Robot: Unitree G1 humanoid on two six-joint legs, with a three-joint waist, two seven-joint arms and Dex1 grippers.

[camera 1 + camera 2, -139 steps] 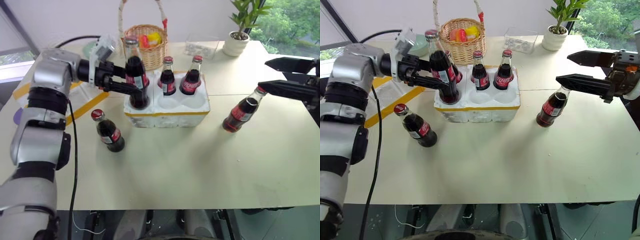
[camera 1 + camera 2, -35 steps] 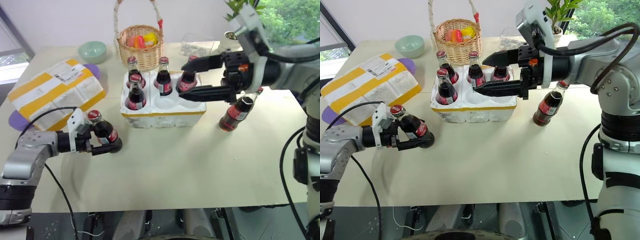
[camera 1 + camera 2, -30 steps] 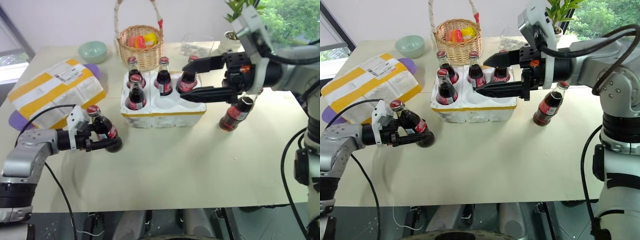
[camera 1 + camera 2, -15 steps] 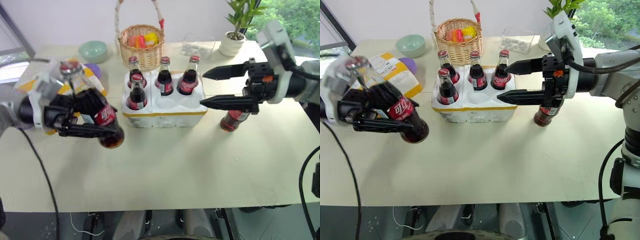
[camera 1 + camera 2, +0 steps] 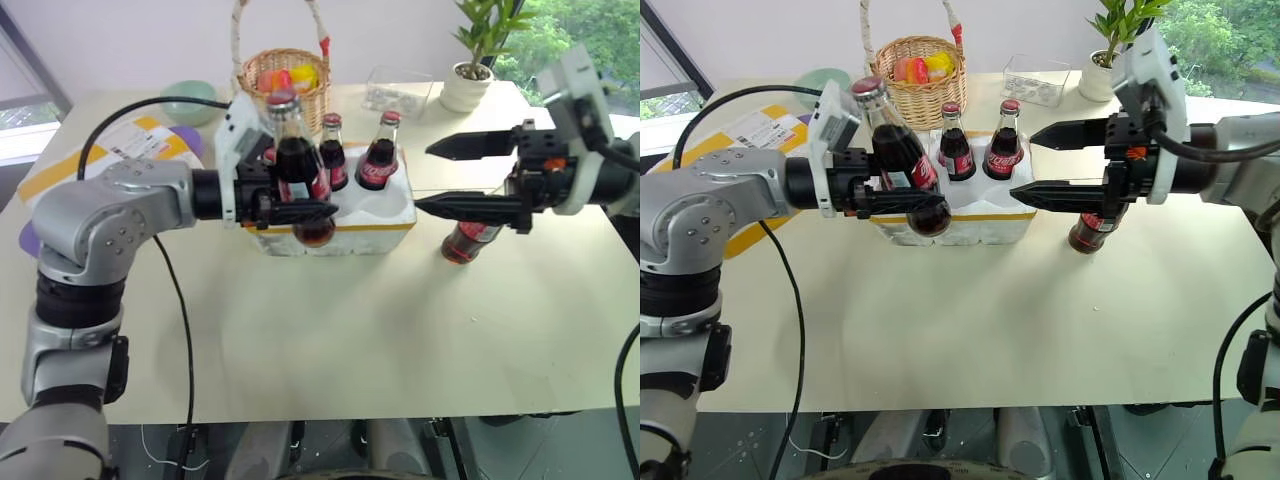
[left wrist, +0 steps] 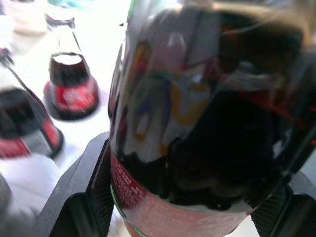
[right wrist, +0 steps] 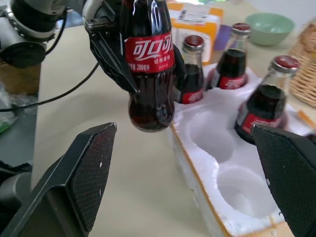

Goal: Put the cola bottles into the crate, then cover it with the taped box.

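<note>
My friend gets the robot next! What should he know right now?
Left gripper: shut on a cola bottle, held above the crate's front edge.
Right gripper: open, empty, by the crate's right side.
Done: four bottles stand in the crate, among them three in the back row.
Left: socket the held bottle, then the one on the table, then cover with the taped box.

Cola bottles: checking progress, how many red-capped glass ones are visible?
6 cola bottles: one in the left end effector; four in the white foam crate, two partly hidden; one on the table by the right end effector.
</note>
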